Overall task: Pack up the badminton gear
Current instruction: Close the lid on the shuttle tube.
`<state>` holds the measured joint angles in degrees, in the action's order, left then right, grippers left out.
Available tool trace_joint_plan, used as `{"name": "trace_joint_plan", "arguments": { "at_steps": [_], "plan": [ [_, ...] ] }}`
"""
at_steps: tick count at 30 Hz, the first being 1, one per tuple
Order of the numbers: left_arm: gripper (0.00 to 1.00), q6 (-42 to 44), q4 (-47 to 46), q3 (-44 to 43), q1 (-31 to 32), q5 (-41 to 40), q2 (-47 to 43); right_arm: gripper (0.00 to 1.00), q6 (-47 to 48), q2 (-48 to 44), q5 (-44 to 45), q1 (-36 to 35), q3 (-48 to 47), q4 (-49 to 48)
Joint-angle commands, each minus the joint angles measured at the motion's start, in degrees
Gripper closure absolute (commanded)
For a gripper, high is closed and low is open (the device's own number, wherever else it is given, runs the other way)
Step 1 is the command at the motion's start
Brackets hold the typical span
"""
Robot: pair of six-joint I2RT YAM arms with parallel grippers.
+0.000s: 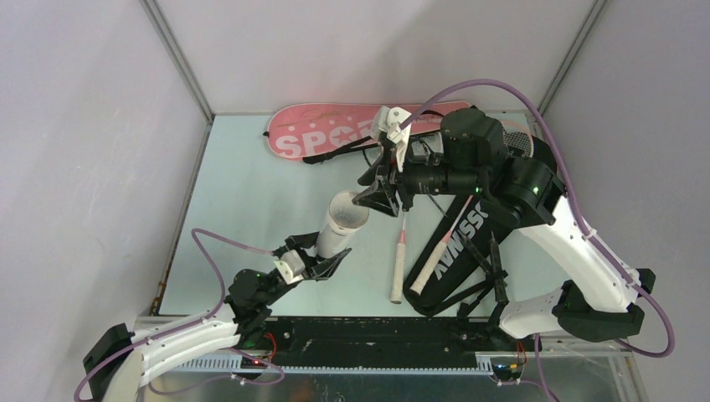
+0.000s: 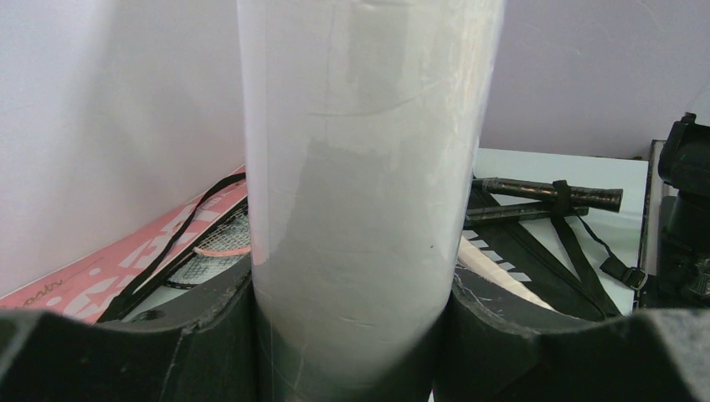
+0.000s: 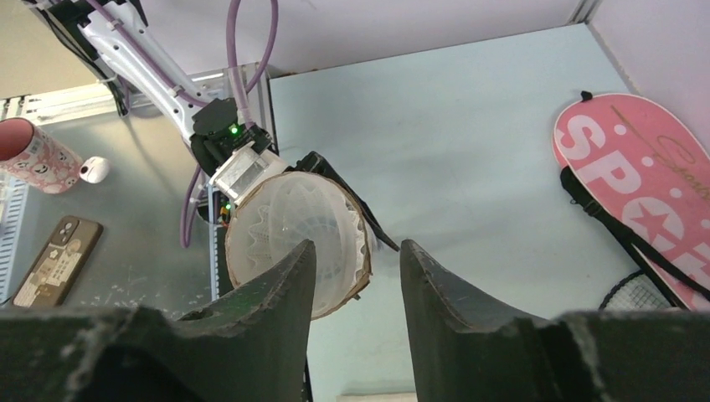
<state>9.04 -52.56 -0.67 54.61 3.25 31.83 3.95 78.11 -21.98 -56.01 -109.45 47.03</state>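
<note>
top cam fixed high behind the near edge, looks down and forward over the whole table [image 1: 251,193], far off. left wrist cam low, pressed right up to the tube [image 2: 368,167], facing the back wall [image 2: 569,67]. right wrist cam above the tube's open mouth, close, looking down on it. all three catch the tube and pink bag [image 1: 335,134].

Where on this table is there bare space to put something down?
The widest bare patch is the left half of the table, between the left wall, the pink bag and the tube held by the left gripper. A small strip lies between that tube and the pink racket handle. The right half is crowded: black bag, rackets, right arm.
</note>
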Motion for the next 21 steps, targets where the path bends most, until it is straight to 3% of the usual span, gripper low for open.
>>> {"name": "trace_joint_plan", "arguments": {
  "at_steps": [1,3,6,11,12,21],
  "plan": [
    [0.89,0.0,-3.7,1.1,0.1,0.8,-0.3,0.61,0.5,0.3,-2.9,0.3,-2.0,0.8],
    [0.89,0.1,-3.7,1.1,0.1,0.8,-0.2,0.73,-0.2,0.4,-3.0,0.3,-2.0,0.4],
    [0.89,0.1,-3.7,1.1,0.1,0.8,0.1,0.84,-0.6,0.1,-3.2,0.3,-2.2,-0.5],
    [0.89,0.7,-3.8,1.3,0.1,0.7,0.2,0.92,-3.4,-1.3,-3.0,0.4,-2.3,-1.7],
    [0.89,0.9,-3.8,1.4,0.1,0.7,0.1,0.98,-4.3,-1.5,-2.8,0.4,-2.3,-2.2],
    [0.84,1.2,-4.2,2.1,0.1,2.0,-0.5,1.0,-16.4,-3.1,-3.2,2.2,-2.2,-4.8]
  ]
}}
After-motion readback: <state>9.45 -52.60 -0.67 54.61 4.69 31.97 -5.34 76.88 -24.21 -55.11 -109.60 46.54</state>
